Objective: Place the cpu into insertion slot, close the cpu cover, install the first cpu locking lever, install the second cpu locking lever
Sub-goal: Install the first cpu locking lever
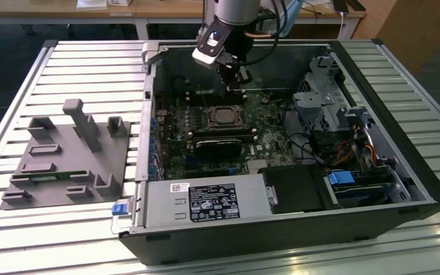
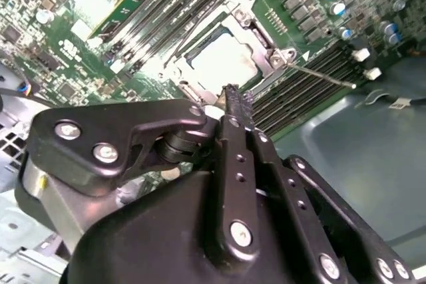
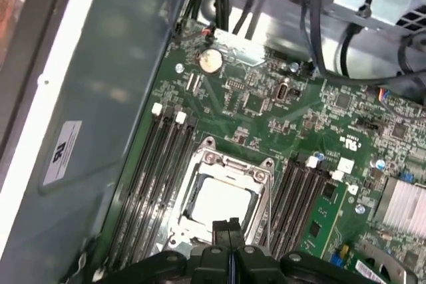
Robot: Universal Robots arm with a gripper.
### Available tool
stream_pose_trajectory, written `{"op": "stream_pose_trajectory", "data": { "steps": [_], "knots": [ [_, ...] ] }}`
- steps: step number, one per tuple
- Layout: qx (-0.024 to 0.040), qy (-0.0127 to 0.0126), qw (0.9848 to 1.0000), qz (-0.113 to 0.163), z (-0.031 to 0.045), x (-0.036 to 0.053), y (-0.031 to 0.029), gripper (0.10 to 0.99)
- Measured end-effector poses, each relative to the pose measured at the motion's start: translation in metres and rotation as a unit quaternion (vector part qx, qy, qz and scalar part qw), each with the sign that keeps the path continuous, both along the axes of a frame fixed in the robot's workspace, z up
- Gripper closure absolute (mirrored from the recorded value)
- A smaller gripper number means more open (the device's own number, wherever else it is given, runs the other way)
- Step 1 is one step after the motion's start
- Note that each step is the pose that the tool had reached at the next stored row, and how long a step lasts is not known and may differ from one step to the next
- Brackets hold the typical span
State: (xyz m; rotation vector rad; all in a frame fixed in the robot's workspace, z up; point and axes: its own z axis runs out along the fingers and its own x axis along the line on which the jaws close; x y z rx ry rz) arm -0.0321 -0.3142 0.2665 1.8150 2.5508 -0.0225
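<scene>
Exterior view, sweeping from its left: a grey fixture block [image 1: 67, 152] sits on the slatted table [image 1: 21, 240], well apart from the open computer case [image 1: 281, 229] and out of the arm's way. Inside, on the green motherboard [image 1: 178, 154], the insertion slot [image 1: 208, 118] lies between the two banks of black memory slots. Right above it hangs the gripper [image 1: 237, 86], fingers pressed together and holding nothing, a narrow tip suited to pushing rather than carrying. First wrist view: the cpu [image 3: 223, 201] is seated flat in the slot, with the cpu cover [image 3: 229, 163] lying down around it as a frame. Second wrist view: a thin wire lever [image 2: 323, 76] juts out over the memory slots [image 2: 299, 98], unhooked by my read. Further to the exterior view's right, the drive cage [image 1: 319, 97] stands apart from the work.
</scene>
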Motion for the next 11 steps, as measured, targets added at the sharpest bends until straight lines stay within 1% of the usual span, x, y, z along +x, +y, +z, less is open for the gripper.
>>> {"op": "stream_pose_trajectory", "data": {
  "steps": [3,6,11],
  "knots": [
    [-0.0001,0.0000,0.9999,0.017,-0.0005,-0.0002,0.0004,0.965],
    [-0.0002,0.0001,0.9991,0.042,-0.0009,-0.0003,0.0006,0.965],
    [-0.0002,0.0001,0.9966,0.082,-0.0012,-0.0003,0.0006,0.965]
  ]
}}
